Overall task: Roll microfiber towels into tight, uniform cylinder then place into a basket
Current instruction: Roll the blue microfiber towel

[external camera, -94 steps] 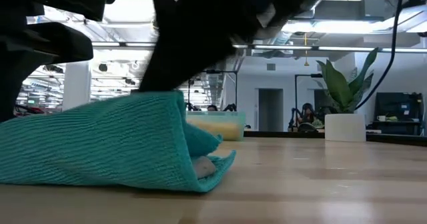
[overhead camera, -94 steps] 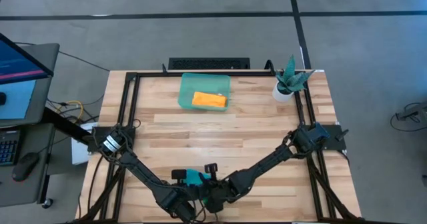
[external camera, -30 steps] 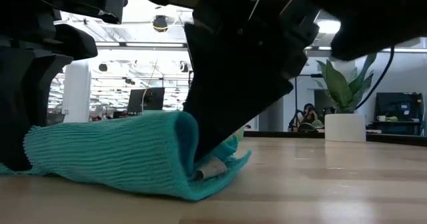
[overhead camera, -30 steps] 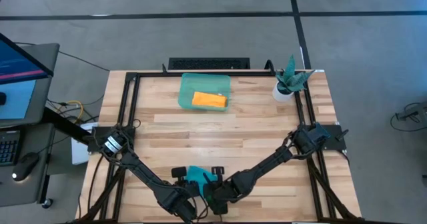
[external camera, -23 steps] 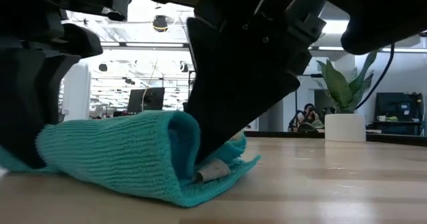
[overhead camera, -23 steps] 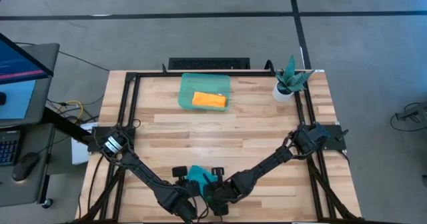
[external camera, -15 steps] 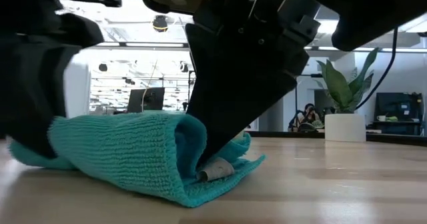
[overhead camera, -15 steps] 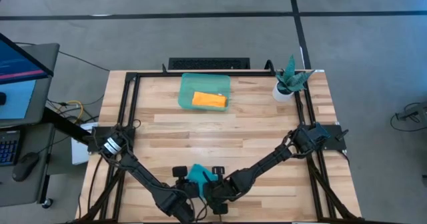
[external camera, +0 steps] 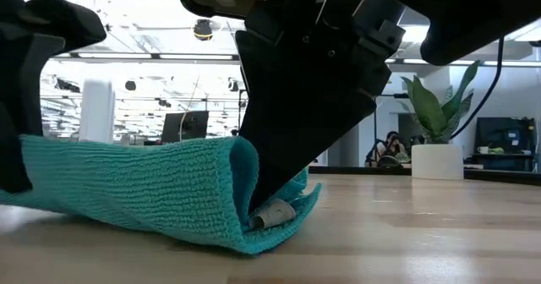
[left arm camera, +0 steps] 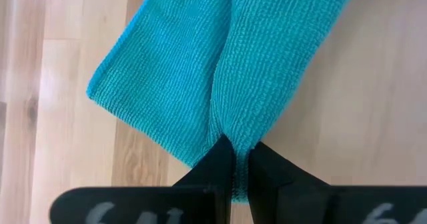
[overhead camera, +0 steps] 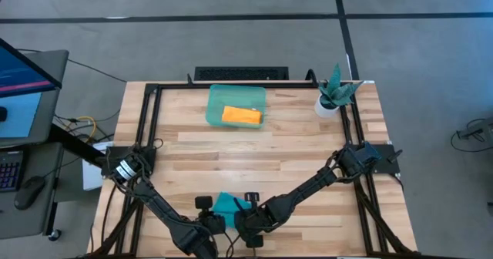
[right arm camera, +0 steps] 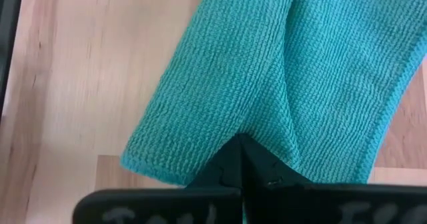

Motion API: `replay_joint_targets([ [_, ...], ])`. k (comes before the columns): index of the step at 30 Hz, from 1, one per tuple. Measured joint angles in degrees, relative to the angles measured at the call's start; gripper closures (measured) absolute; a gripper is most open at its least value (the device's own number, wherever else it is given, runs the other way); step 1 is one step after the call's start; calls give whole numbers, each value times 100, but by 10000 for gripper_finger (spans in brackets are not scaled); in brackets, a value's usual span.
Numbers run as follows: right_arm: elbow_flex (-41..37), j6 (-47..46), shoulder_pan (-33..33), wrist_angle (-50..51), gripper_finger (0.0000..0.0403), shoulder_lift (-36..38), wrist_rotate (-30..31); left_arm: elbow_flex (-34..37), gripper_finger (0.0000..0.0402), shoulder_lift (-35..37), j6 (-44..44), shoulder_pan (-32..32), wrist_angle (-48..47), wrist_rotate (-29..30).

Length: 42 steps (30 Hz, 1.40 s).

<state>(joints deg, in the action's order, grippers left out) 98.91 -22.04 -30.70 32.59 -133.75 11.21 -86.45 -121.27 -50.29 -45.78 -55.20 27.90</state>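
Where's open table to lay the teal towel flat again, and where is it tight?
Free: the bare wood band between the basket and both tools, and the left side beside the frame rail. Crowded: the near edge, where the left tool and right tool pinch the teal towel, and the far right corner by the plant.

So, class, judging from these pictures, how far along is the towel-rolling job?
Done: the orange towel lies in the basket. In hand: the left gripper and right gripper are each shut on the teal towel, loosely folded at the near edge. Left: rolling it tight and putting it in the basket.
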Motion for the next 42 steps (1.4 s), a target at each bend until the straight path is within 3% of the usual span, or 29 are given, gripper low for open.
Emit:
replay_joint_targets([
  [13, -2, 9, 4, 5, 392, 0, -62, -2, 386, 429, -150, -222, -60, 278],
  [20, -2, 110, -7, -9, 392, 0, -72, 264, 386, 404, -30, -72, 252, -174],
  [32, -7, 210, -66, -17, 392, 0, -64, 546, 385, 399, 58, 205, 525, -356],
  [36, -7, 210, -66, -18, 392, 0, -66, 546, 365, 399, 185, 230, 658, -361],
  [42, -7, 210, -66, -21, 392, 0, -73, 546, 299, 401, 200, 246, 662, -337],
])
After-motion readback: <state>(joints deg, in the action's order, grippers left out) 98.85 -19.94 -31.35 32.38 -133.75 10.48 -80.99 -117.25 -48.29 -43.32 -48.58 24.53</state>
